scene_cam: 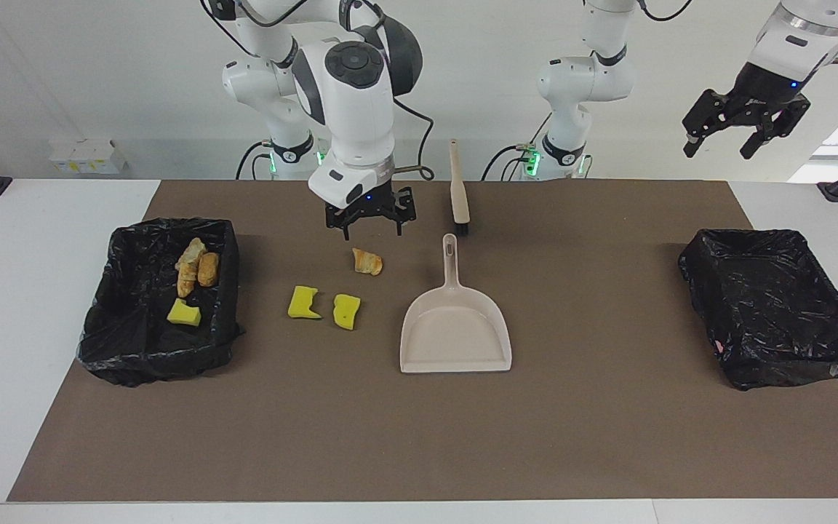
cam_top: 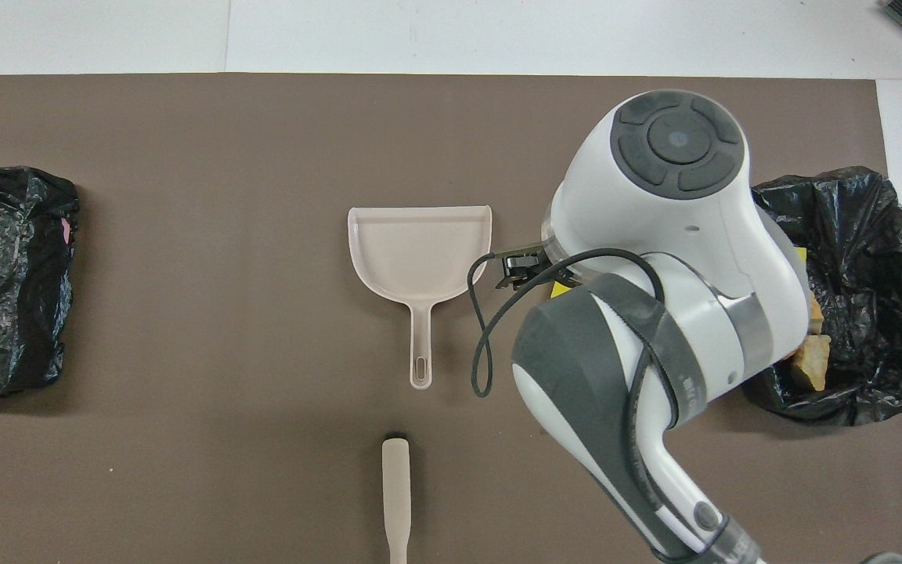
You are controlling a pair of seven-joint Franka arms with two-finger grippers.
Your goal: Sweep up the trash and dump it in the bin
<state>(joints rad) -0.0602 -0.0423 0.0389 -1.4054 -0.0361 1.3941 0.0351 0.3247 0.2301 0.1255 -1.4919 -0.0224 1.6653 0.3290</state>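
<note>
Trash (scene_cam: 366, 262) loose, right gripper (scene_cam: 365, 218) open, empty

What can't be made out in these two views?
- Overhead view: the right arm covers the loose trash on the mat; only a sliver of one yellow chunk shows.
- Overhead view: the same arm hides part of the bin at its end, and some pieces inside.
- Overhead view: the brush is cut by the bottom edge; its handle end is out of frame.
- Overhead view: the left tool is out of frame, seen only in the facing view.
</note>
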